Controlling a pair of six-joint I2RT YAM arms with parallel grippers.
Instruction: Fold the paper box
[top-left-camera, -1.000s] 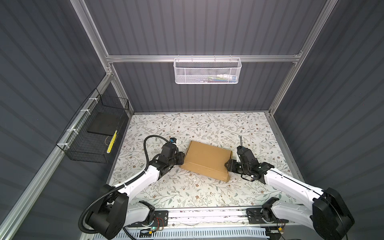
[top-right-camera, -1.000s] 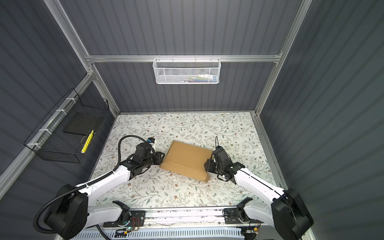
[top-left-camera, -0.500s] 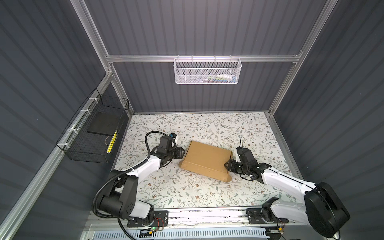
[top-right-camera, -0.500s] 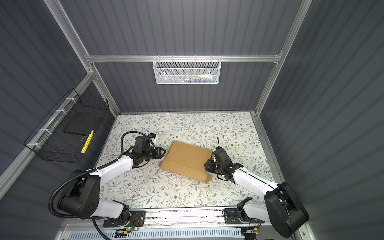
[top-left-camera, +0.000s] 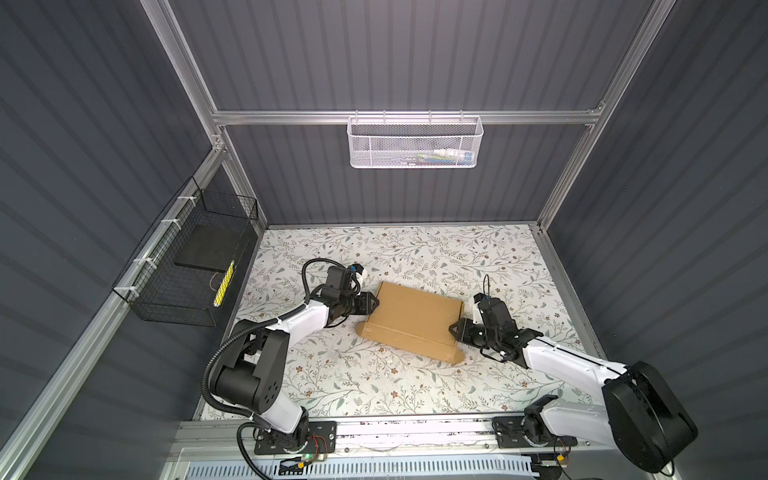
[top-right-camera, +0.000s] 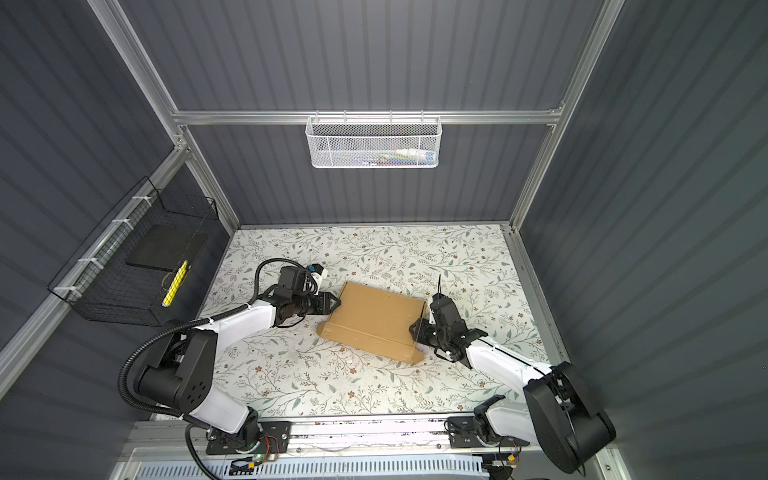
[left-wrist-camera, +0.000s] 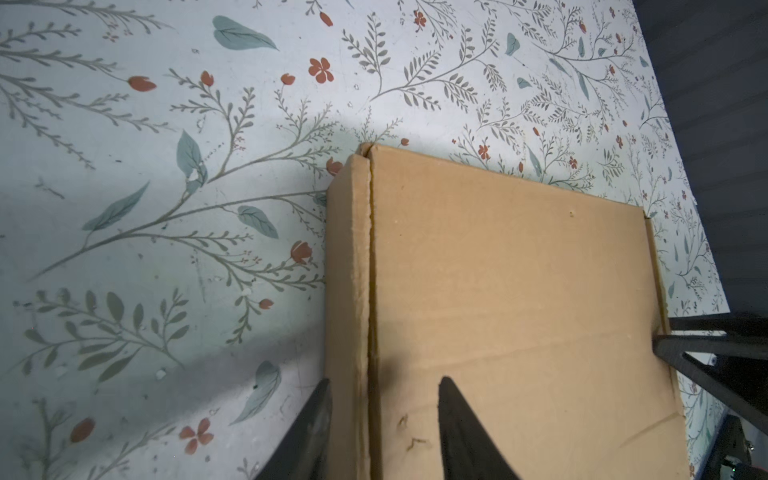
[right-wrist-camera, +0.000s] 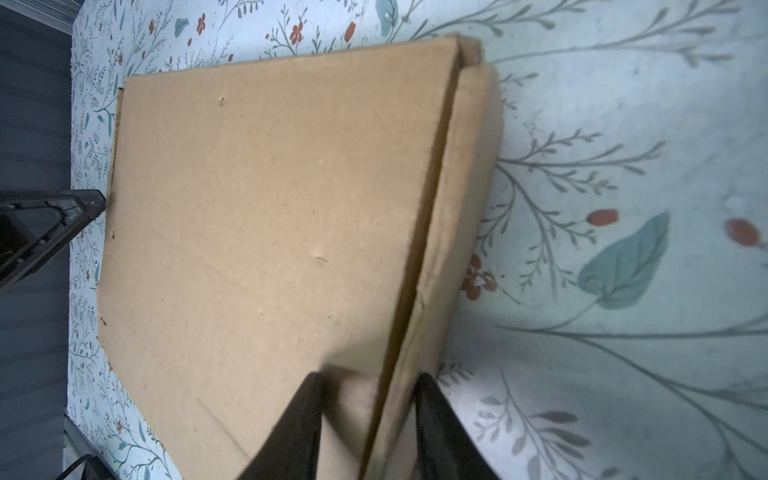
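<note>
Handling the paper box (top-left-camera: 413, 319) calls for light force. It is judged light, stiff across its panels, and prone to denting or tearing at the creases. It lies closed and flat near the middle of the bench (top-left-camera: 374, 386), skewed to the bench edges.

- Material: plain brown corrugated cardboard, matte.
- Shape: a shallow rectangle with a flat lid, narrow walls and rounded tabs (top-left-camera: 456, 357) protruding at both ends of the front wall. A seam (left-wrist-camera: 369, 270) separates the lid from the side wall.
- Hold points: walls and flap edges. A flat mid-panel offers nothing to pinch.

The left gripper (top-left-camera: 371, 302) sits at the box's left end. Its fingers (left-wrist-camera: 457, 419) stand apart, one beside the wall and one over the lid. The right gripper (top-left-camera: 455, 330) sits at the right end, astride the lid-to-wall seam near the front corner. Whether either gripper clamps the cardboard cannot be told.

The bench covering is a pale, smooth-looking sheet printed with leaves and red flowers, so the box may slide when pushed.
</note>
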